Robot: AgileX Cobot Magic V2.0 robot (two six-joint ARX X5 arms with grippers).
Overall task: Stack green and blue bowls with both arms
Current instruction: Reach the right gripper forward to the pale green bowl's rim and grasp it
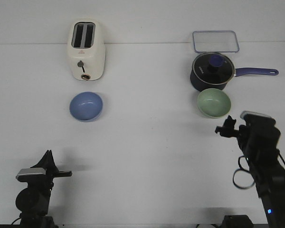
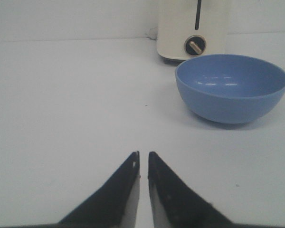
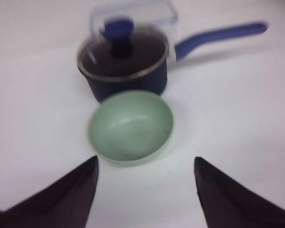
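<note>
Green bowl (image 1: 213, 102) touching saucepan (image 1: 210, 71), right hand (image 3: 145, 190) spread wide, left hand (image 2: 143, 159) closed near blue bowl (image 1: 86, 106).

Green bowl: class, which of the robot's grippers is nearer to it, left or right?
Right. The right gripper sits just in front of the green bowl, jaws open toward it. The left gripper is far across the table, nearer the blue bowl.

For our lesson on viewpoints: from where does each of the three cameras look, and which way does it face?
Front: above the table, facing forward; both arms show.
Left wrist: low on the left gripper, shut, facing the blue bowl and toaster.
Right wrist: on the open right gripper, facing the green bowl and saucepan.
Front shares every item.
</note>
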